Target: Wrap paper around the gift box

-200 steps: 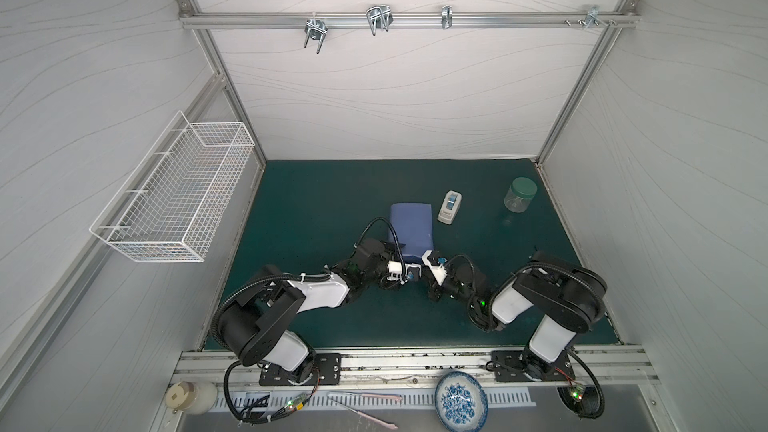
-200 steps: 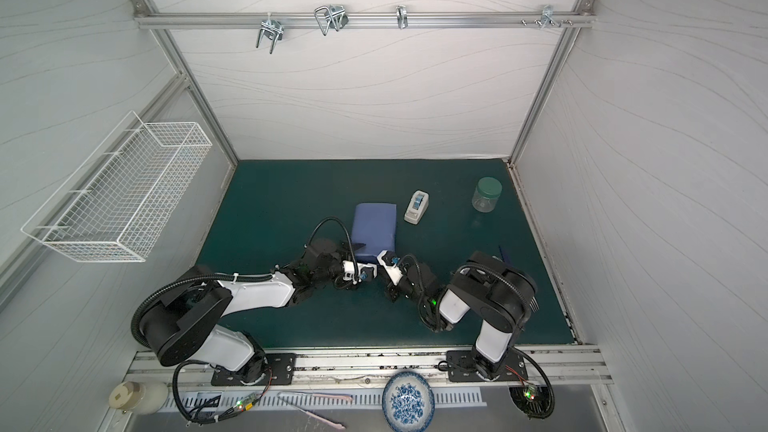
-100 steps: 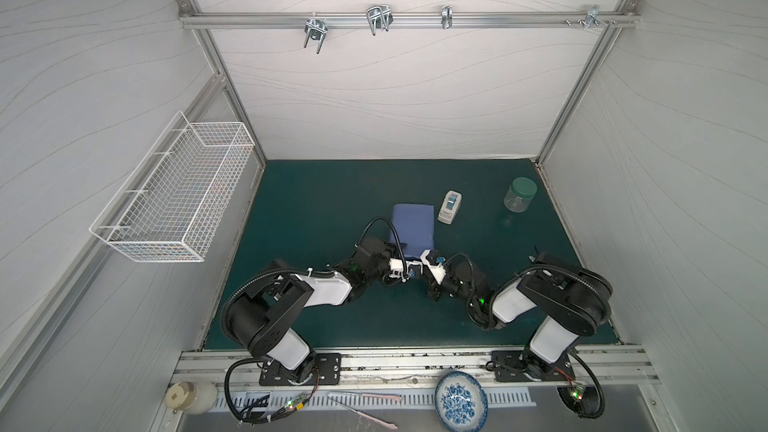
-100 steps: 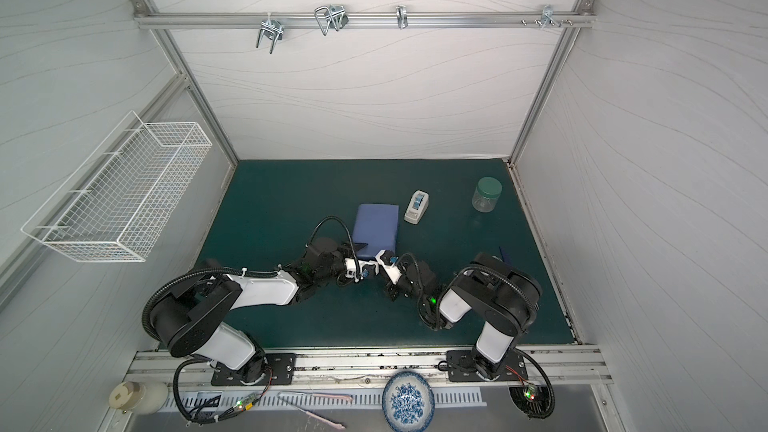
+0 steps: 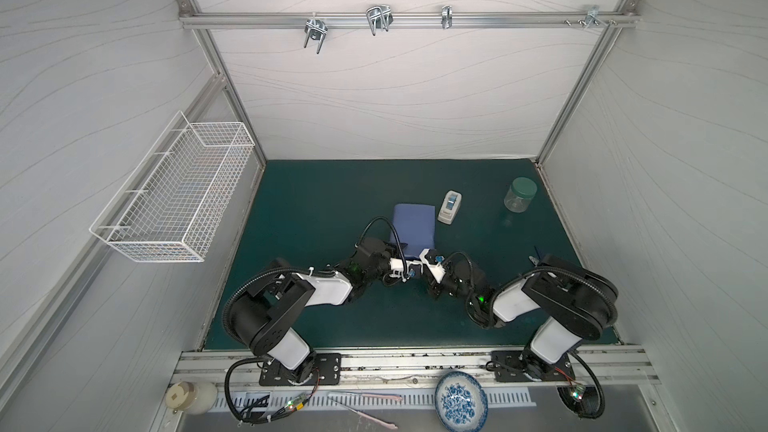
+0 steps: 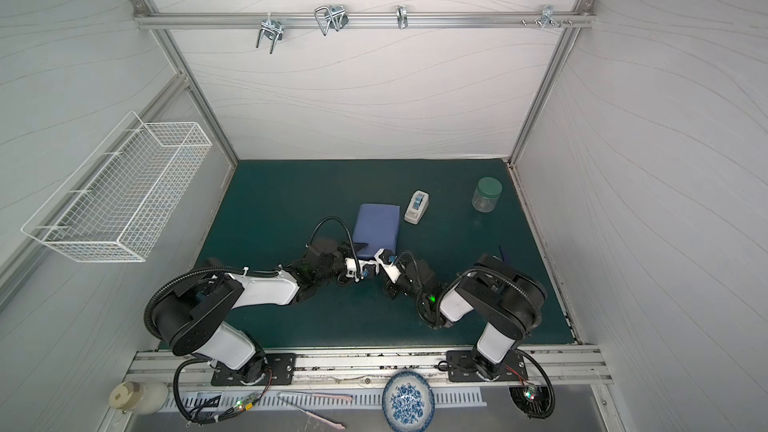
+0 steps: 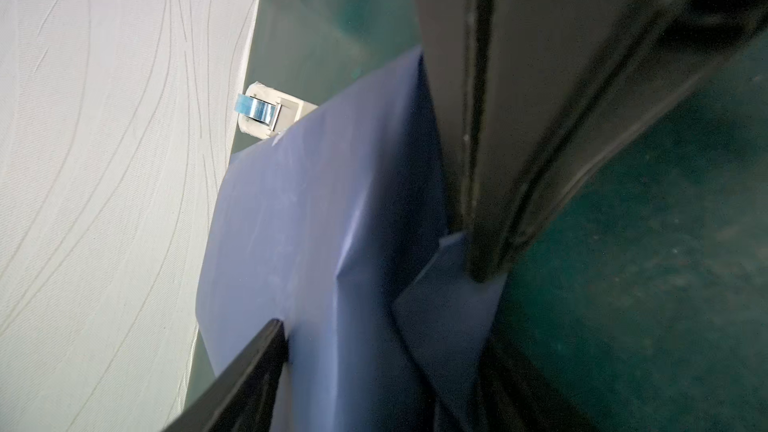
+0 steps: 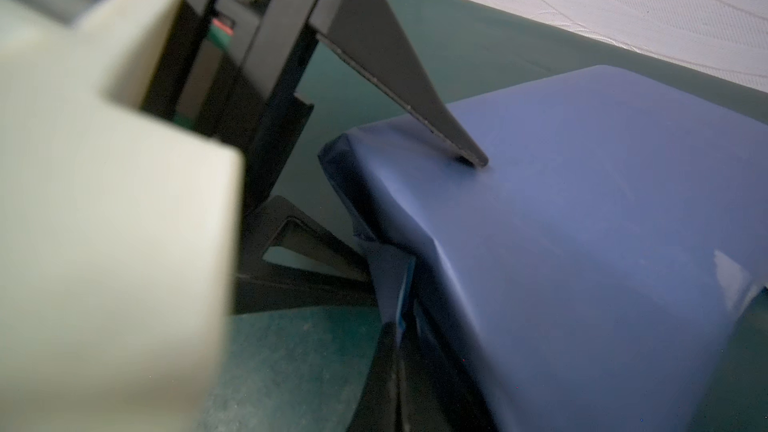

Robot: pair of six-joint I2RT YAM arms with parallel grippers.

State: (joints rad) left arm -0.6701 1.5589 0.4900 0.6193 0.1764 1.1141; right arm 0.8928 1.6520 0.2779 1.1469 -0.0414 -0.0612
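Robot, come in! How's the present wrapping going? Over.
Left gripper astride parcel's near end, finger on top, grip unclear; right gripper shut. Indigo-blue paper sheet folded over the gift box, near end crumpled. Small white tape dispenser beside it, not touching.
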